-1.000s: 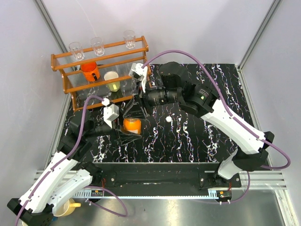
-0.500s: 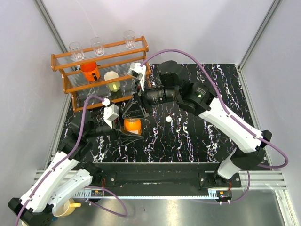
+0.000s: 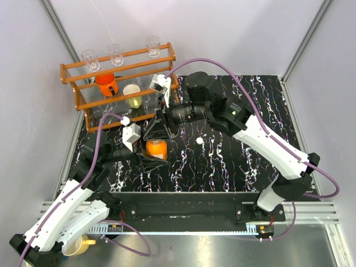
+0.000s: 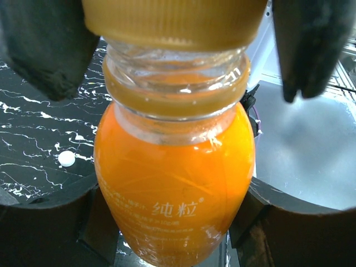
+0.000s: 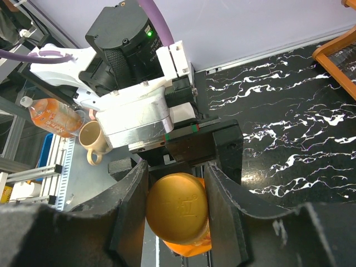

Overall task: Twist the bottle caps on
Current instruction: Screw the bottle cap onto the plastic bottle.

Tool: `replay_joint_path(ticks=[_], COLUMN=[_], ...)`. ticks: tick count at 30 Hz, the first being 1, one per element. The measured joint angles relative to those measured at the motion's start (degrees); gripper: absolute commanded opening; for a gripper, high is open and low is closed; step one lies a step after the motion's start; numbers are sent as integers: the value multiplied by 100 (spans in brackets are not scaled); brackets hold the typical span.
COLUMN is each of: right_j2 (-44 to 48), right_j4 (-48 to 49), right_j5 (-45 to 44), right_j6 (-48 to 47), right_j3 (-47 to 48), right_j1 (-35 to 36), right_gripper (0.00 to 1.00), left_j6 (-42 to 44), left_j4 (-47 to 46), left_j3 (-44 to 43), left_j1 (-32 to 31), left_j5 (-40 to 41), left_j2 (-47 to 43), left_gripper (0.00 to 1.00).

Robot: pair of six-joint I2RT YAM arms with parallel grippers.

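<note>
Orange cap (image 5: 176, 207) clamped in my right gripper (image 3: 157, 131), sitting atop orange bottle (image 4: 172, 167) neck. My left gripper (image 4: 172, 222) clamped round bottle body, left of surface centre. Keep cap square, press lightly, twist; left must hold firm.

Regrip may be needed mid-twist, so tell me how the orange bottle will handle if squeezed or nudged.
Likely heavy for its size: the orange bottle looks filled almost to the neck. Its glossy clear wall may slip or flex slightly under squeeze. Being squat and wide, it probably resists tipping.
</note>
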State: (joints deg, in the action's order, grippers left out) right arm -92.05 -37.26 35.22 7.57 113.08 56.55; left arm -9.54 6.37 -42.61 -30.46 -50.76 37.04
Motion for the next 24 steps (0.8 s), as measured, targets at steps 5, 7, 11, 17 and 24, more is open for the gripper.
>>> replay_joint_path(ticks=[5,7,11,17,24], right_j2=[0,0,0,0,0], right_j4=[-11,-61,-92,-267,-304], right_j5=[44,63,66,42,11], right_j6=[0,-2,-17,-20,-15], right_j3=[-31,-63,-72,-101,-101], right_j1=[-7,-7,-7,-4,-4], right_gripper=[55,57,57,61,74], left_j6=[-4,-13,-39,-57,-87], left_j4=[-9,-42,-22,-127,-214], left_j3=[2,2,2,2,2], left_j1=[0,4,11,20,22], left_j5=[0,0,4,20,20], left_j2=[0,0,7,-17,-26], left_gripper=[18,18,18,18,18])
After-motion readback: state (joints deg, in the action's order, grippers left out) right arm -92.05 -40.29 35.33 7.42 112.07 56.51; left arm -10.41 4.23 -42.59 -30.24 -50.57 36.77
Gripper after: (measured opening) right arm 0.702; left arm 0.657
